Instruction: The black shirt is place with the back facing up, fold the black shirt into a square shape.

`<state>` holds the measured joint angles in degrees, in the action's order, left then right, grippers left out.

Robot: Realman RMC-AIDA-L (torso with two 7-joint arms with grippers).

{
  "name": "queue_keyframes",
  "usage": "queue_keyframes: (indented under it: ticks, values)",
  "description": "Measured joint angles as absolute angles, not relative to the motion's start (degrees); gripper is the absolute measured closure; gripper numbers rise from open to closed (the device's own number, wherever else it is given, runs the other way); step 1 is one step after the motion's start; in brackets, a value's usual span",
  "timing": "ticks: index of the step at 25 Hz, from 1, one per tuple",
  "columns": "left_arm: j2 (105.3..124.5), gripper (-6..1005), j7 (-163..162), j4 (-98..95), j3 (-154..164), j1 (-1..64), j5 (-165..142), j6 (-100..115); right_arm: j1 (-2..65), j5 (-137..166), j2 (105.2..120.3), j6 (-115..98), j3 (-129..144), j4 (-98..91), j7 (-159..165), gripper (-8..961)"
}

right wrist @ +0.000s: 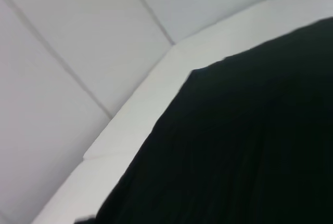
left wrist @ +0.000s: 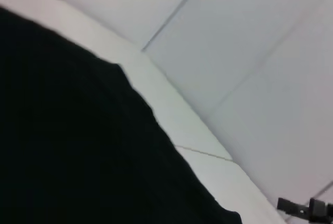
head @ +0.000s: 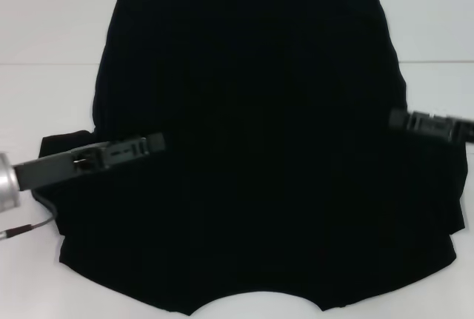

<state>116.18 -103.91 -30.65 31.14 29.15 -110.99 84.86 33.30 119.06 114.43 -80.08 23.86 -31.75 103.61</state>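
Black shirt (head: 259, 149) lies spread flat on the white table (head: 52, 30), plain side up, covering most of the middle. Its straight hem is at the far side and its curved neck edge is at the near side. The left gripper (head: 152, 143) reaches in over the shirt's left part. The right gripper (head: 400, 118) is at the shirt's right edge. Both grippers' fingers are open.

Black shirt (head: 252, 156) hem cut off; both claws' fingers open.
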Motion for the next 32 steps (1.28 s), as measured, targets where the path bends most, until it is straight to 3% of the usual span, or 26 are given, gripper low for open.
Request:
queue_keyframes:
  ticks: [5,9,17,29,32]
  values:
    - [114.14,255,-115.59,-31.92,30.36,26.89,-111.43,86.22,37.65,119.47,110.30,-78.38,24.71,-31.90,119.23,37]
    - [113.21,327,-123.16,-34.15,28.28,24.68,-114.03,87.05,39.34,119.62,107.53,-78.21,26.46,-32.74,127.37,37]
    - [111.55,469,-130.09,-35.78,23.41,23.32,-123.45,86.62,39.19,119.63,107.09,-78.50,27.94,-34.04,130.11,38]
    - [111.36,651,-131.50,-34.66,22.33,23.77,-130.02,81.47,37.92,119.62,106.97,-78.91,28.03,-33.72,130.19,37]
    - [111.56,646,-131.71,-33.42,22.59,23.89,-130.80,78.58,37.87,119.62,106.96,-78.86,28.04,-33.73,130.20,37]
